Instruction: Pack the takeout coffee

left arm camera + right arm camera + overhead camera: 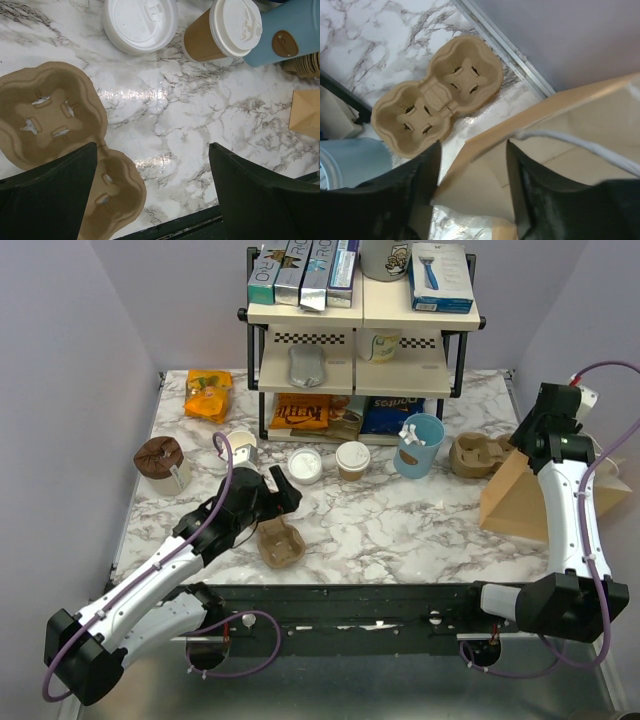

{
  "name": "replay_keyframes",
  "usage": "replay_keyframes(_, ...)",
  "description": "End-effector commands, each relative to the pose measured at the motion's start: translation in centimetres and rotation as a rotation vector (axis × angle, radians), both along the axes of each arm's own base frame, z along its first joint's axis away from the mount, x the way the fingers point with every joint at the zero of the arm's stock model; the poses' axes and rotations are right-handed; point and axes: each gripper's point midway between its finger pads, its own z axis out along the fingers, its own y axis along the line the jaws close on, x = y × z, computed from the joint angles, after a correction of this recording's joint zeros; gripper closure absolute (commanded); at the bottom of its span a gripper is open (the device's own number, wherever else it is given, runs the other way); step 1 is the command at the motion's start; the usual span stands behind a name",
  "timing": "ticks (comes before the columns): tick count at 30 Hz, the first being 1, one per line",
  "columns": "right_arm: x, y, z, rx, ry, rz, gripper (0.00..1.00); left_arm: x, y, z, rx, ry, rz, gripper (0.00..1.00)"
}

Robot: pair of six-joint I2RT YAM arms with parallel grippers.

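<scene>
The takeout coffee [352, 460], a tan cup with a white lid, stands in front of the shelf; it also shows at the top of the left wrist view [220, 30]. My left gripper [287, 490] is open and empty, low over the marble, left of and nearer than the coffee [152, 190]. The brown paper bag [515, 502] stands open at the right. My right gripper [530, 440] is at the bag's top; in the right wrist view it [472, 200] is open with the bag's rim [545, 115] between the fingers.
A lidded white cup [305, 465] and a light-blue cup [418, 445] flank the coffee. One cup carrier [280, 543] lies by my left gripper, another [478, 455] by the bag. An unlidded white cup [241, 446] and the shelf rack [360, 340] stand behind.
</scene>
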Motion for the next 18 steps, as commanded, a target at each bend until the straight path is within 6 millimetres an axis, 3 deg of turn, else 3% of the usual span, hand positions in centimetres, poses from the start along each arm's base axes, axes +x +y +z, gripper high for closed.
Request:
replay_keyframes(1,-1.1,-0.2,-0.2,0.016,-0.01,-0.05,0.55,-0.2,-0.2,0.3,-0.031,-0.018,-0.017,0.01)
replay_keyframes(3,-2.0,-0.5,0.8,-0.005,-0.034,-0.074,0.64,-0.2,-0.2,0.4,-0.034,-0.023,-0.017,0.01)
replay_keyframes(6,-3.5,-0.7,2.1,-0.032,-0.056,-0.093,0.86,-0.2,-0.2,0.4,-0.034,-0.025,-0.018,0.01)
replay_keyframes(7,-3.9,-0.8,2.6,-0.038,-0.067,-0.101,0.98,-0.2,-0.2,0.3,-0.031,-0.022,-0.02,0.01)
replay_keyframes(13,-6.3,-0.1,5.9,-0.068,-0.124,-0.057,0.99,-0.3,-1.0,0.4,-0.05,-0.02,-0.051,0.01)
replay_keyframes(18,-6.8,3.5,10.7,-0.061,-0.242,0.192,0.99,-0.3,-1.1,0.4,-0.051,-0.019,-0.057,0.01)
